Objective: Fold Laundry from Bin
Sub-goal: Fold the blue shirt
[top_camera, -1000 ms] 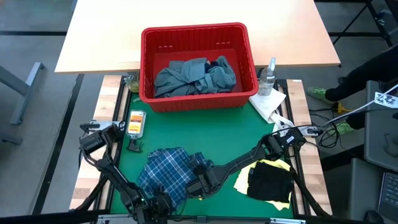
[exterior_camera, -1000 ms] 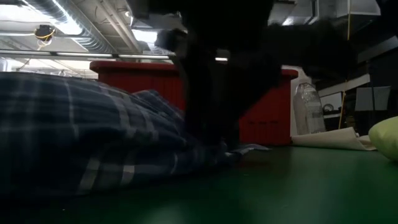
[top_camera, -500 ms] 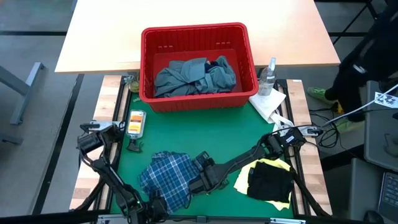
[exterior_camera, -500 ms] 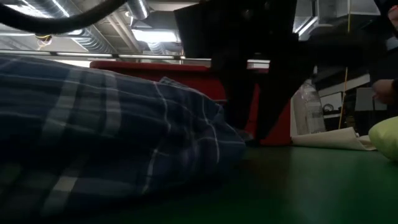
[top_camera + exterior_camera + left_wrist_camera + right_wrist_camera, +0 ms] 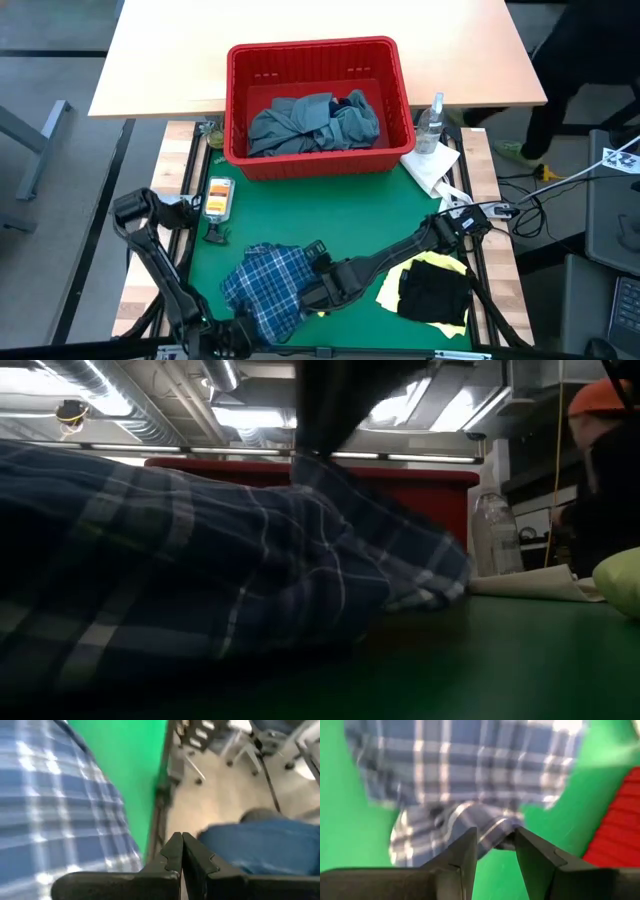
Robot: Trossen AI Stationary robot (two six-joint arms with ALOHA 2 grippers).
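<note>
The blue-white plaid shirt (image 5: pixel 265 288) lies bunched on the green mat near the front edge. My right gripper (image 5: pixel 494 832) is shut on it; in the high view this gripper (image 5: pixel 318 288) hangs over the shirt's right part. My left gripper (image 5: pixel 181 839) is shut at the shirt's near left side, down at the front edge (image 5: pixel 238 336), with no cloth showing between its tips. The red bin (image 5: pixel 310 47) at the far side holds grey-blue laundry (image 5: pixel 305 122) and a dark piece. My right gripper pinches a bunched fold of the plaid shirt (image 5: pixel 492 827) between its two fingers, several layers thick. The fingers come from above, slanting down. That part (image 5: pixel 325 465) is drawn up into a peak below the gripper, while the rest lies on the mat. My left gripper is shut beside the plaid cloth (image 5: pixel 60 805); whether it touches the cloth I cannot tell.
A dark navy garment (image 5: pixel 435 290) lies on a yellow one (image 5: pixel 392 290) at the near right. A spray bottle (image 5: pixel 432 120) and a white paper towel (image 5: pixel 432 165) stand right of the bin. An orange item (image 5: pixel 218 197) lies at the left. A person (image 5: pixel 605 470) stands beyond the right edge.
Both grippers have gone up. My right gripper has drawn the shirt's right part up into a peak, while the shirt's lower folds stay on the mat. The shirt has gathered a little toward the middle.
</note>
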